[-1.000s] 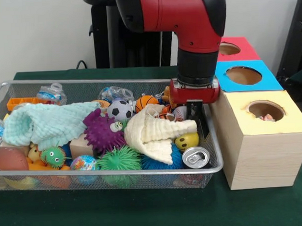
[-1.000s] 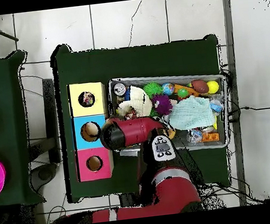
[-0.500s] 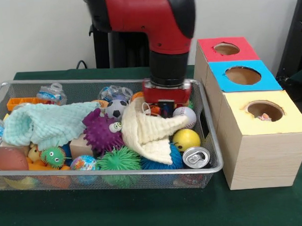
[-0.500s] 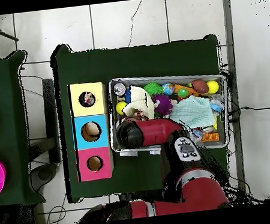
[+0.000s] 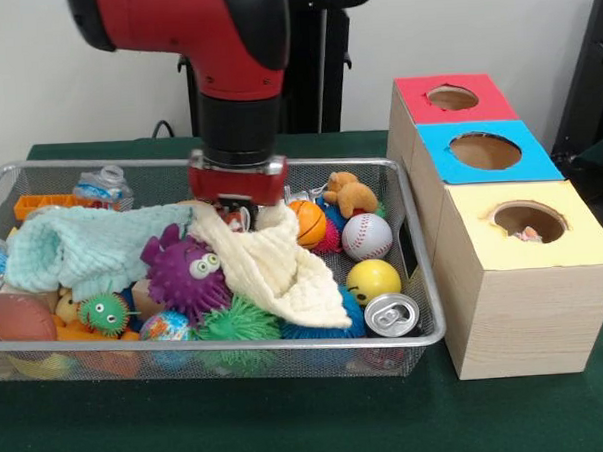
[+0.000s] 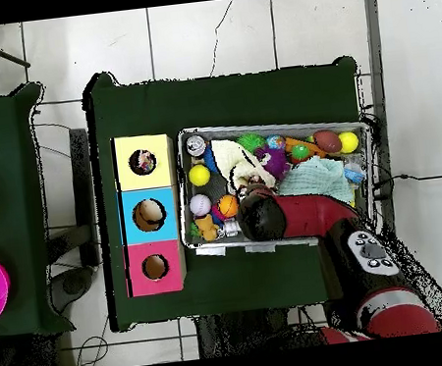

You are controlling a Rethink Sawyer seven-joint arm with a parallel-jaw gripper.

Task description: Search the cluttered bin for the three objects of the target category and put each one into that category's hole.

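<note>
I have the end effector [image 5: 239,211] down in the middle of the bin [image 5: 419,333], its red wrist block just above the cream cloth [image 5: 273,267]; its tips are buried behind the cloth's raised fold, so I cannot tell whether they are spread or pressed together. The bin is a shallow rectangle of silver wire mesh with a thick rounded rim, standing on the dark green counter [image 5: 290,427].

Inside the bin, the cream cloth is a waffle-textured sheet draped in a long diagonal fold. Toward the bin's left end lies a mint cloth [image 5: 87,247] of the same knobbly weave. Touching the cream cloth's lower edge are a purple spiky ball with googly eyes [image 5: 184,274] and a green spiky ball [image 5: 238,319]. Toward the bin's right end I see a small basketball [image 5: 305,222], a stitched baseball [image 5: 367,236], a smooth yellow ball [image 5: 373,280], a plush bear [image 5: 351,194] and an upright drink can [image 5: 391,314] in the front corner.

Just beside the bin's right end stands the pale wooden box with the yellow top; its round hole [image 5: 529,220] holds something patchy that I can only partly see. From overhead the same hole [image 6: 142,161] shows multicoloured fabric inside.
</note>
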